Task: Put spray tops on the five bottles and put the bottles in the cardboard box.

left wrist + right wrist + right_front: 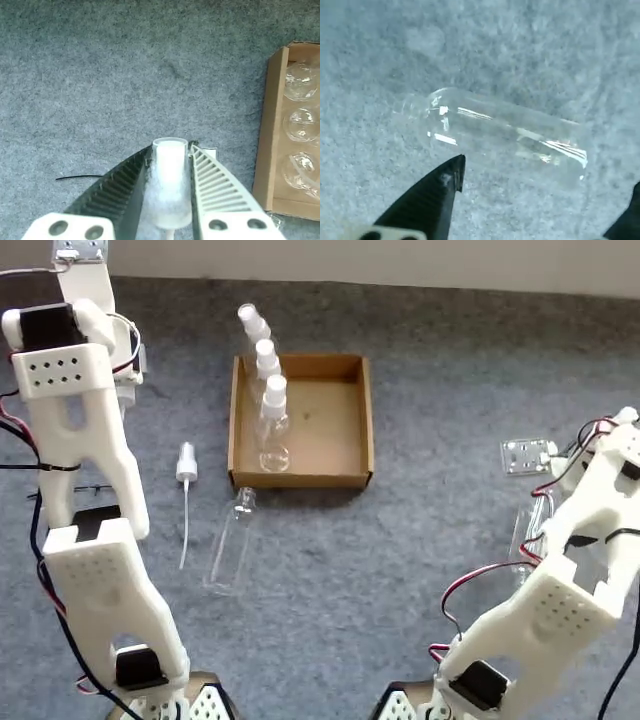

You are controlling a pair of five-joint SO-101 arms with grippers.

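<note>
My left gripper (170,152) is shut on a white spray top (169,185), held above the grey carpet to the left of the cardboard box (272,130). In the box (352,420) stand three clear bottles with spray tops (272,420). On the carpet in front of the box lies an uncapped bottle (232,540), and beside it a loose spray top (186,465) with its long tube. My right gripper (547,175) is open just above another uncapped bottle (500,130), which lies on its side at the right (528,532).
The left arm (75,430) rises along the table's left side and the right arm (570,590) fills the lower right. A small white plate (528,453) is fixed to the right arm. A thin black wire (77,177) lies on the carpet.
</note>
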